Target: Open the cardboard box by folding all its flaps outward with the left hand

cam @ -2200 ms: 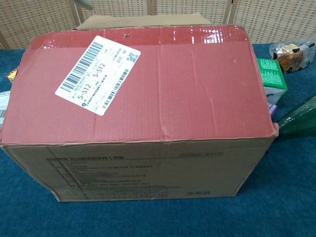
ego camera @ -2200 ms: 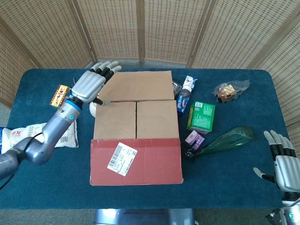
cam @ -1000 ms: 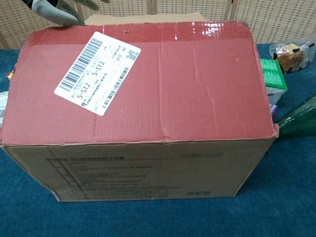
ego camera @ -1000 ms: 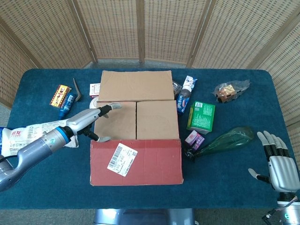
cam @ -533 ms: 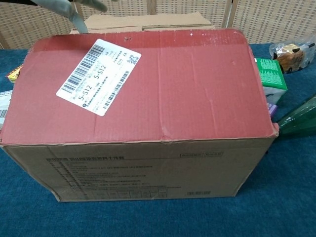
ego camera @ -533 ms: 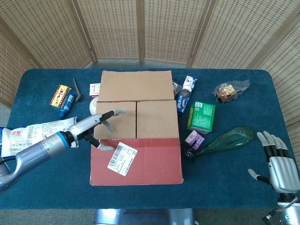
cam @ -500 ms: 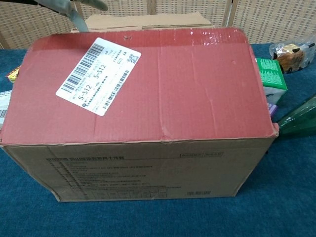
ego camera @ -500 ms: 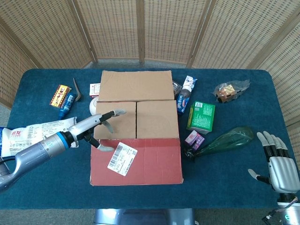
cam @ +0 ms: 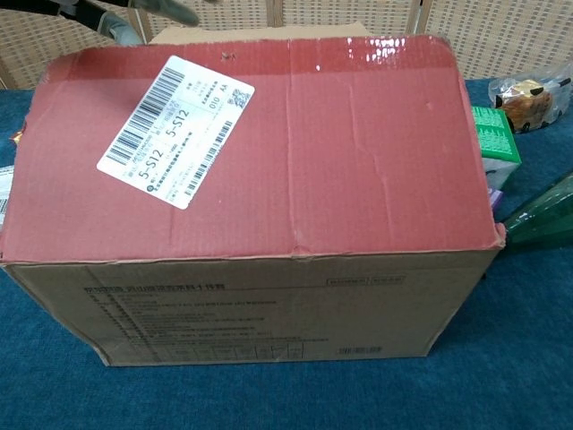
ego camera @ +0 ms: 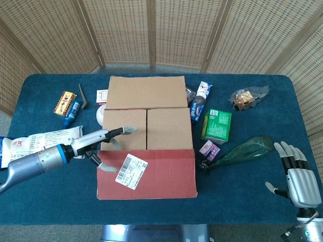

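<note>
On blue felt tabletop (ego camera: pixel 242 196), rectangular corrugated cardboard box (ego camera: pixel 146 151), glossy red flap (cam: pixel 269 152)

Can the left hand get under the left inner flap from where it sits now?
Probably not. The left hand sits at the left inner flap, fingers spread over its left edge. The far flap is already folded out, but the red front flap still covers the near part of the inner flap.

Even, bright daylight fills both views; shadows on the bench (ego camera: pixel 151 212) are soft and short. In the chest view, glare streaks the tape along the far edge of the red flap (cam: pixel 269 152). The left robot hand (cam: pixel 125 20) is motion-blurred at the chest view's upper left corner. The head view stays sharp throughout, with mild bowing of the bench edges.
</note>
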You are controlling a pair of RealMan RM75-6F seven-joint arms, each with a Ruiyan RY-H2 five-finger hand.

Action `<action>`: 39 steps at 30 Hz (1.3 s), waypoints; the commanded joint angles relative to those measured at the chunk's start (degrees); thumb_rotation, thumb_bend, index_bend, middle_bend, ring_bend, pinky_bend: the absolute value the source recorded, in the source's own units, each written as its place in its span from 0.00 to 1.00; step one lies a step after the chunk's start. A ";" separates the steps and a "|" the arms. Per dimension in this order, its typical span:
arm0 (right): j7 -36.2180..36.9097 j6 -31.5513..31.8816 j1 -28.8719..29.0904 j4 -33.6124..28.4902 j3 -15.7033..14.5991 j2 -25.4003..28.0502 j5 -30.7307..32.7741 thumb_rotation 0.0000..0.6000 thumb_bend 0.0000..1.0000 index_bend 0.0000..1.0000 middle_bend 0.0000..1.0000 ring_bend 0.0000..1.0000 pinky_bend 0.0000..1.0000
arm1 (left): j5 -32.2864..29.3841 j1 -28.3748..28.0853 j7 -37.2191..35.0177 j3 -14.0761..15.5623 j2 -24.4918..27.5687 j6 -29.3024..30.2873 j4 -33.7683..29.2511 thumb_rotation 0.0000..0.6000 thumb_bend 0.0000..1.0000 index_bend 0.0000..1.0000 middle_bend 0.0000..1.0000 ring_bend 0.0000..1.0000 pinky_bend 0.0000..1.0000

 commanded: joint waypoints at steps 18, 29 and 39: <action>-0.10 0.00 0.00 -0.16 -0.16 -0.03 -0.13 1.00 0.08 0.00 0.00 0.00 0.09 | 3.79 -4.01 -8.29 7.90 -0.24 11.29 1.20 1.00 0.06 0.00 0.00 0.08 0.48; -0.41 -0.04 0.04 -0.18 -0.27 -0.12 -0.30 1.00 0.08 0.00 0.00 0.00 0.09 | 5.08 -3.40 -13.97 10.71 -0.76 20.77 3.13 1.00 0.06 0.00 0.00 0.11 0.55; -1.08 -0.16 0.11 -0.20 -0.44 -0.42 -0.49 1.00 0.08 0.00 0.00 0.00 0.09 | 5.22 -2.33 -16.39 12.52 -4.39 26.26 4.89 1.00 0.06 0.00 0.00 0.12 0.56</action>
